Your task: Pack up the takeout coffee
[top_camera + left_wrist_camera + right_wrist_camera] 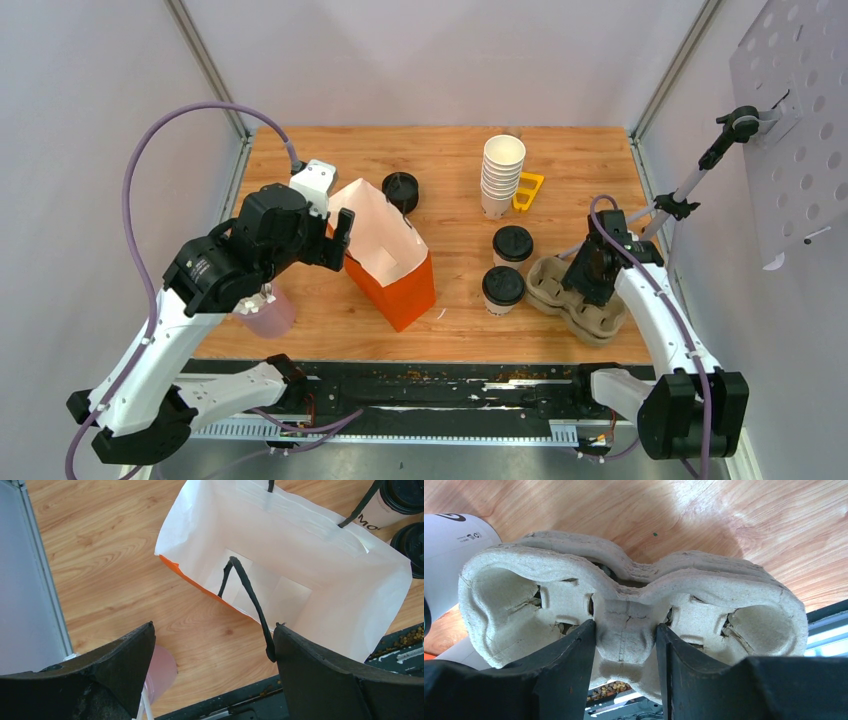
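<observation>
2 robot arms, the left arm (150, 350) and the right arm (660, 310), built alike: white shell links joined by black rounded housings. A purple cable (129, 190) loops along each. The fingers (325, 675) are matte black — broad wedges scuffed with pale specks.

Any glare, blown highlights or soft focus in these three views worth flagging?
Top view: evenly lit, sharp, only soft shadows beside the bag. Left wrist: the bag's white inside is nearly washed out; the left gripper is dark, with little detail. Right wrist: a bright glare patch on the table above the tray; the tray itself is in focus.
</observation>
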